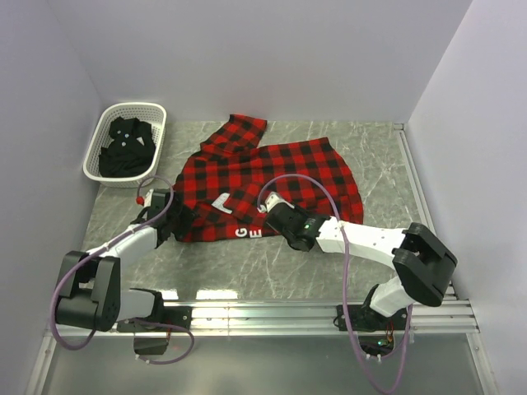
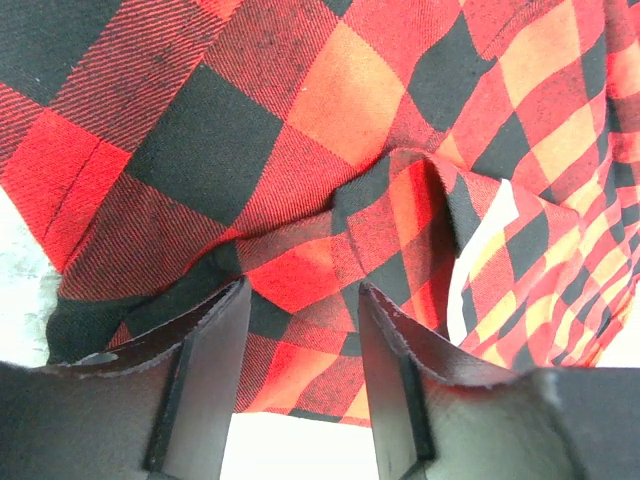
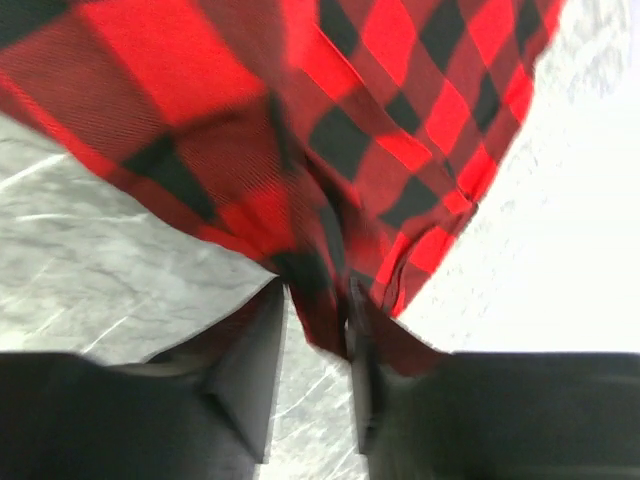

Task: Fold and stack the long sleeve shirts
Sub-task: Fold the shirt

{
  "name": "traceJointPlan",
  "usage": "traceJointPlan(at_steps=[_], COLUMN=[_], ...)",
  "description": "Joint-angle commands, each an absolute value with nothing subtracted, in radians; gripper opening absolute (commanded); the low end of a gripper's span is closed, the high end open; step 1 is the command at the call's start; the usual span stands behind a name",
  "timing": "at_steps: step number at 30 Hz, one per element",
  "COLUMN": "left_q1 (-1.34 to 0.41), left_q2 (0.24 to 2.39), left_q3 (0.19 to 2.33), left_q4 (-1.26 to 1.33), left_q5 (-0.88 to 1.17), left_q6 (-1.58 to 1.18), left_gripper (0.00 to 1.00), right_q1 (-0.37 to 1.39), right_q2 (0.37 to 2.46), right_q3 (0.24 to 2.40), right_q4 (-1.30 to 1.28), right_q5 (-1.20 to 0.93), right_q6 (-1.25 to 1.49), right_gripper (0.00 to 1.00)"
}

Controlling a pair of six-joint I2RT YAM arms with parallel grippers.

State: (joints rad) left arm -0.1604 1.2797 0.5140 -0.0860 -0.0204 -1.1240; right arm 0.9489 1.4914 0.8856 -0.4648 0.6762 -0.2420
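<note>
Top view, left to right. A white lattice basket (image 1: 132,106) stood at the far-left corner of the grey marbled tabletop (image 1: 379,164), with the plain black shirt (image 1: 125,148) crumpled inside it. The left claw (image 1: 174,220) lay low at the near-left corner of the red-and-black flannel shirt (image 1: 280,177). That shirt was spread across the middle of the tabletop, one sleeve (image 1: 239,132) reaching toward the back wall and white letters (image 1: 249,233) showing along its near edge.

In the left wrist view the left claw (image 2: 302,300) stood about half-parted. Its dark fingers (image 2: 215,370) sat either side of a puckered fold of the checked cloth, with the gap between them not filled.

The right claw (image 1: 265,202) met the same shirt at the middle of its near hem. The right wrist view is blurred, but the claw (image 3: 318,300) was narrow there — a dark fold of the flannel was caught between its fingers (image 3: 265,370), and the cloth rose from the marble toward them.
</note>
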Motion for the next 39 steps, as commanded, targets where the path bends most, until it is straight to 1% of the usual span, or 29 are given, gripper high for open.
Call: traceJointPlan(at_steps=[1, 4, 5, 6, 7, 10, 11, 12, 13, 15, 16, 18, 20, 22, 23, 25, 26, 29, 31, 33, 39], left_q1=[-0.153, -0.153, -0.153, -0.153, -0.153, -0.153, -0.153, -0.153, -0.153, -0.153, -0.153, -0.153, -0.153, -0.153, -0.153, -0.153, -0.153, -0.153, -0.153, -0.153, -0.153], left_q2=[1.249, 1.232, 1.224, 1.203, 1.194, 1.146, 1.135, 1.126, 1.108, 1.094, 1.088, 1.091, 1.100, 1.123, 1.132, 1.167, 1.183, 1.239, 1.259, 1.259, 1.295], left_q3=[0.514, 0.526, 0.537, 0.543, 0.549, 0.589, 0.615, 0.630, 0.646, 0.686, 0.701, 0.750, 0.788, 0.802, 0.804, 0.804, 0.805, 0.818, 0.818, 0.805, 0.792], left_q4=[-0.060, -0.066, -0.081, -0.090, -0.103, -0.161, -0.176, -0.211, -0.227, -0.256, -0.291, -0.324, -0.354, -0.360, -0.356, -0.348, -0.347, -0.359, -0.361, -0.341, -0.330], left_q5=[-0.009, 0.009, 0.011, 0.012, 0.012, 0.003, 0.003, 0.003, 0.003, 0.002, 0.002, -0.021, -0.012, -0.009, 0.012, 0.052, 0.066, 0.110, 0.117, 0.107, 0.138], left_q6=[-1.129, -1.118, -1.109, -1.103, -1.097, -1.057, -1.045, -1.013, -0.996, -0.932, -0.907, -0.824, -0.743, -0.703, -0.687, -0.660, -0.654, -0.620, -0.609, -0.606, -0.618], left_gripper=[0.55, 0.58, 0.61, 0.65, 0.65, 0.73, 0.75, 0.77, 0.79, 0.82, 0.83, 0.84, 0.84, 0.85, 0.85, 0.86, 0.86, 0.86, 0.86, 0.86, 0.86], right_q1=[0.945, 0.946, 0.945, 0.942, 0.939, 0.873, 0.823, 0.801, 0.779, 0.729, 0.712, 0.672, 0.611, 0.540, 0.517, 0.468, 0.430, 0.382, 0.373, 0.371, 0.347], right_q2=[1.448, 1.433, 1.419, 1.387, 1.368, 1.293, 1.272, 1.225, 1.200, 1.123, 1.100, 1.039, 1.006, 1.003, 1.006, 1.034, 1.049, 1.091, 1.107, 1.127, 1.181], right_q3=[0.897, 0.926, 0.936, 0.939, 0.943, 0.950, 0.942, 0.934, 0.924, 0.882, 0.865, 0.818, 0.767, 0.736, 0.700, 0.663, 0.634, 0.574, 0.549, 0.528, 0.436], right_q4=[-0.451, -0.485, -0.489, -0.503, -0.512, -0.541, -0.538, -0.534, -0.517, -0.494, -0.471, -0.450, -0.420, -0.405, -0.393, -0.347, -0.333, -0.261, -0.209, -0.198, -0.048], right_q5=[0.782, 0.772, 0.743, 0.727, 0.709, 0.556, 0.510, 0.438, 0.404, 0.336, 0.324, 0.286, 0.218, 0.139, 0.099, 0.013, -0.055, -0.150, -0.173, -0.158, -0.193], right_q6=[-0.172, -0.114, -0.079, -0.055, -0.032, 0.081, 0.127, 0.156, 0.179, 0.253, 0.287, 0.401, 0.534, 0.622, 0.696, 0.753, 0.805, 0.892, 0.928, 0.977, 1.095], right_gripper=[0.46, 0.53, 0.53, 0.56, 0.56, 0.58, 0.58, 0.61, 0.68, 0.74, 0.79, 0.82, 0.81, 0.75, 0.74, 0.70, 0.69, 0.68, 0.64, 0.64, 0.64])
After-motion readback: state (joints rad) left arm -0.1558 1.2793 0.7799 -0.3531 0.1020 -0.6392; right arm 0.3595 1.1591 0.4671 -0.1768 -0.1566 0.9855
